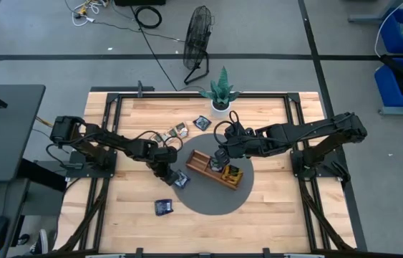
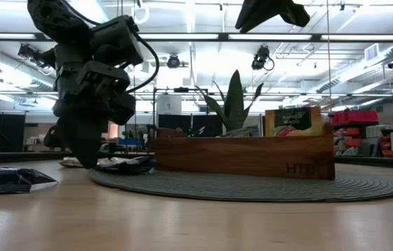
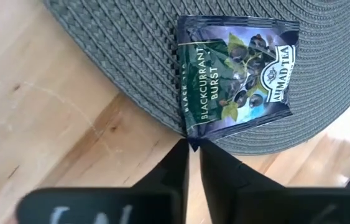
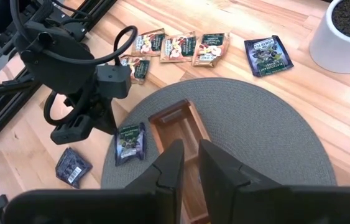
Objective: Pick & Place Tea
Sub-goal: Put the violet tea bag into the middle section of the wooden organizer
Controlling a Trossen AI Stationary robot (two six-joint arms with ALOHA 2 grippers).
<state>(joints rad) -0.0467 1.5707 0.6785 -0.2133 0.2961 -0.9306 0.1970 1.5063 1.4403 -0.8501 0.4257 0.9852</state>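
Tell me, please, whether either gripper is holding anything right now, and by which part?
The left gripper pinches the dark blackcurrant tea sachet by one corner, at the grey mat's edge. The right gripper holds nothing above the wooden tray.

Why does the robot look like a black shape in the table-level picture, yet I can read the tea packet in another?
Low view: bright ceiling lights behind leave the left gripper a backlit silhouette, and the near table is soft. Left wrist view: the Blackcurrant sachet is evenly lit and sharp, its print legible, while the fingers closest to the lens blur.
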